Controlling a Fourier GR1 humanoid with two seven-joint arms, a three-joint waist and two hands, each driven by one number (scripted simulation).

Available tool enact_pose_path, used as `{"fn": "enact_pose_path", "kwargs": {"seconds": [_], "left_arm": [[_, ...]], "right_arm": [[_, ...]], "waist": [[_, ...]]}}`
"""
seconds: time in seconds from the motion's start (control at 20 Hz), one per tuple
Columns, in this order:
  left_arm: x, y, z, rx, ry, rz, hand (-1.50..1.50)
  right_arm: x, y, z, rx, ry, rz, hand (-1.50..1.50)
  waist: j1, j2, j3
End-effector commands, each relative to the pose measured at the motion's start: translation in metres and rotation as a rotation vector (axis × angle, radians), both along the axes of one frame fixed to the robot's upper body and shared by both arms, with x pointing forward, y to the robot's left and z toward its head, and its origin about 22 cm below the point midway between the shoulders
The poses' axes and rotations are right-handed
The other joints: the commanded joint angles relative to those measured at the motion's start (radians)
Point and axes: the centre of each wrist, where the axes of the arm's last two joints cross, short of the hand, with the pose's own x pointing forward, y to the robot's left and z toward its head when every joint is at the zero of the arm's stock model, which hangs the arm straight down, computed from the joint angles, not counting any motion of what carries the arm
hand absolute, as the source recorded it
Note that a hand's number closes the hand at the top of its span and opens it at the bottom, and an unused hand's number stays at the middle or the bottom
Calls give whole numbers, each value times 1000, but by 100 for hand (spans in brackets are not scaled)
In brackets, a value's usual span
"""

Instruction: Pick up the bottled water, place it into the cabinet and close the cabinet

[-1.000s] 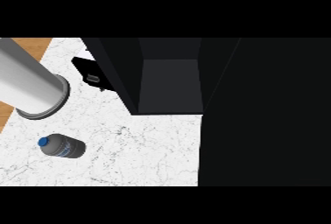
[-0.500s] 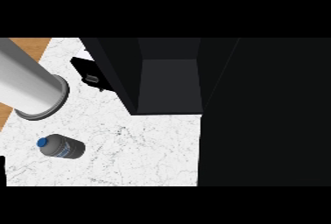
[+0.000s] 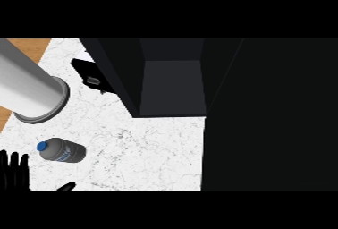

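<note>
Down at about 8 o'clock in the head view, the bottled water stands upright on the white marble bench. Its blue cap shows toward 9 o'clock. Nothing holds it.

The left hand shows at the lower left edge, near 8 o'clock, just below and beside the bottle but not touching it. Its black fingers point straight up and stand apart, so the hand is wide and holds nothing. A black tip, likely its thumb, pokes up a little to the right. The right hand does not show at all.

A big grey round tube slants in from 10 o'clock and ends above the bottle. The dark cabinet stands at 12 o'clock, and its inside shows. A big black panel fills the 3 o'clock side. A small black thing sits by the cabinet's left wall.
</note>
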Motion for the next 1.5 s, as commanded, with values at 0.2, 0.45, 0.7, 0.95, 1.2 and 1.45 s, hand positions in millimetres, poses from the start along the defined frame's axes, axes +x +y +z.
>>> {"fn": "enact_pose_path", "kwargs": {"seconds": [0.2,0.45,0.7,0.95,1.2,1.45], "left_arm": [[14,15,-55,-26,31,9,-150],[25,34,-69,-33,20,34,-150],[50,31,-98,-36,35,44,-150],[55,49,-101,-6,31,53,-150],[57,41,-121,-51,10,77,-150],[66,45,-125,-140,-79,4,-150]], "right_arm": [[-24,-2,42,-18,-53,24,-150],[-29,2,38,-22,-64,18,-150],[-24,1,27,-32,-55,22,-150],[-31,-11,42,-19,-65,5,-150],[-35,-4,39,-39,-72,10,-150],[-37,-17,42,-48,-82,3,-150]], "waist": [[-10,-2,0],[-5,-1,0],[-1,3,0],[3,4,0],[-4,1,0],[-2,3,-1]]}}
